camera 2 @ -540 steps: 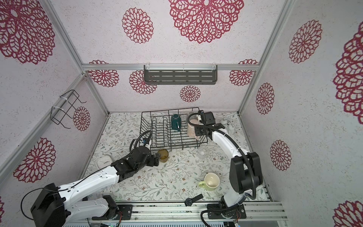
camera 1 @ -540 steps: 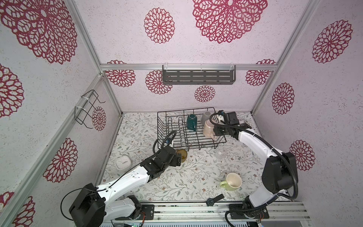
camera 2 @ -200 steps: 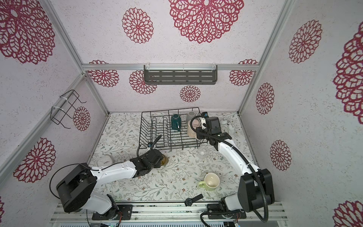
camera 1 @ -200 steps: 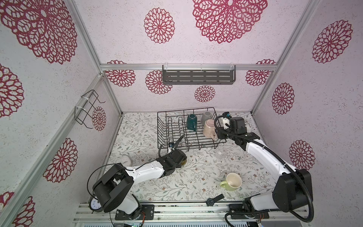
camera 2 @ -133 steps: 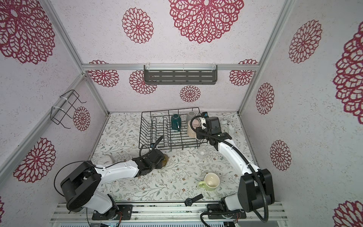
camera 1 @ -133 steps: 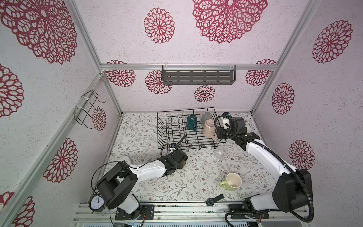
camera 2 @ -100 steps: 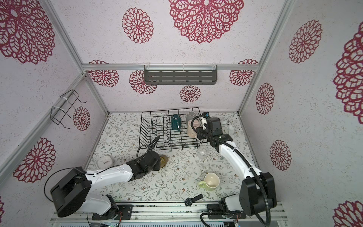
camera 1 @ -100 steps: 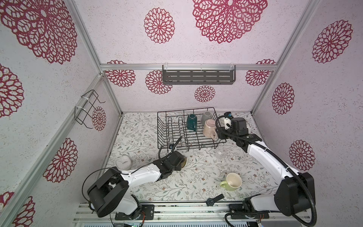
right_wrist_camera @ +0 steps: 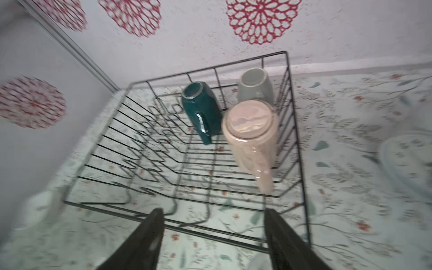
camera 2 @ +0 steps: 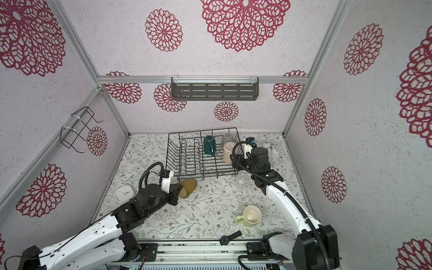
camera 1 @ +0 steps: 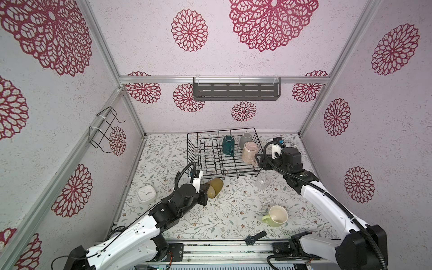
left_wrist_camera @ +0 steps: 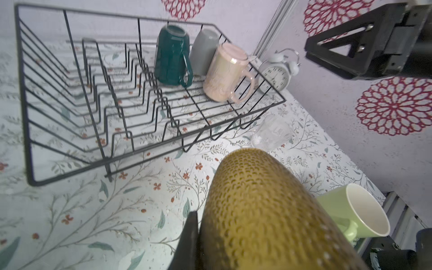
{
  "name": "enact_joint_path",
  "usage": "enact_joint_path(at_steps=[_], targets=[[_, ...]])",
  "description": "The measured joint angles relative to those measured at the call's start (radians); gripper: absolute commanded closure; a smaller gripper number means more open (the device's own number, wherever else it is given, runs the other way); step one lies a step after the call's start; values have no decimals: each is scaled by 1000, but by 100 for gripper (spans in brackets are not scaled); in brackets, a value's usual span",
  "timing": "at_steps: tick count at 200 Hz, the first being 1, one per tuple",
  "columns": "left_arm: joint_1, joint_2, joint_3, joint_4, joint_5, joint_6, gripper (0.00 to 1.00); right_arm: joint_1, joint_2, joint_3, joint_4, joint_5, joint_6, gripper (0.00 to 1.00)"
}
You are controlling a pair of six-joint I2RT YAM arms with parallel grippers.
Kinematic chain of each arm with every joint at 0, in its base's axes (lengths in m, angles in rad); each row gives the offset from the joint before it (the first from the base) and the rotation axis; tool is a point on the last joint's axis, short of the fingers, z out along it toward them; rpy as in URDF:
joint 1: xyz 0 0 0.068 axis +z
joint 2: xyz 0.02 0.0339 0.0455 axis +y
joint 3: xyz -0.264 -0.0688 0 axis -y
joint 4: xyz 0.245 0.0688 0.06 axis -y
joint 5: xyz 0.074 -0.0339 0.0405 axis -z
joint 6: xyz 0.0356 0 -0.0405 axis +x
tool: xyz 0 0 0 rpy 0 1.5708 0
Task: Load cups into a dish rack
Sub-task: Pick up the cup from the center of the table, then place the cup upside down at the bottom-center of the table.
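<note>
- Left gripper (camera 1: 205,192) has just clamped onto the rim of the amber tumbler (camera 1: 217,185). It's tilted, just off the front edge of the dish rack (camera 1: 210,159), so the next cup looks secured.
- Right gripper (right_wrist_camera: 212,211) has just spread its jaws above the rack's front-right corner. Pink mug (camera 1: 249,152) is inverted inside, released. Three racked, three to go.
- Hidden: only one left finger (left_wrist_camera: 189,233) shows, so I can't tell if the tumbler is clear of the surface. Right wrist view is blurred.

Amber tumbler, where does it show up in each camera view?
Top view: amber tumbler just in front of the dish rack.
Top view: amber tumbler, same spot.
Left wrist: amber tumbler fills the foreground.
Right wrist: not in it.
Shared landmark: the dish rack.
</note>
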Motion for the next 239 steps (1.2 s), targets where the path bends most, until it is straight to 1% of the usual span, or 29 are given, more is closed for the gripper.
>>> enact_joint_path(at_steps=[8, 10, 13, 34, 48, 64, 93, 121, 163, 169, 198, 239], targets=[[0, -25, 14, -7, -9, 35, 100, 3, -5, -3, 22, -53, 27, 6], [0, -32, 18, -8, -14, 48, 100, 4, -5, -3, 29, -72, 38, 3], [0, -41, 24, -10, -19, 64, 100, 6, -5, -5, 40, -96, 50, 1], [0, -82, 52, 8, -43, 188, 100, 23, 3, -13, 119, -277, 147, 1], [0, -84, 55, 31, -46, 271, 100, 55, 16, -13, 158, -383, 198, 1], [0, -68, 57, 56, -36, 353, 100, 115, 32, -8, 174, -469, 238, 1], [0, 25, 90, 72, 9, 456, 100, 226, 60, 5, 205, -594, 324, 1], [-1, 89, 121, 78, 55, 509, 100, 261, 86, 2, 257, -671, 433, 1], [-1, 95, 121, 167, 90, 544, 100, 263, 120, -32, 306, -760, 536, 1], [-1, 93, 117, 182, 92, 549, 100, 264, 124, -37, 320, -773, 554, 3], [-1, 69, 63, 266, 103, 562, 100, 268, 138, -65, 459, -827, 673, 7], [-1, 53, 20, 383, 113, 575, 100, 293, 163, -64, 637, -860, 826, 9]])
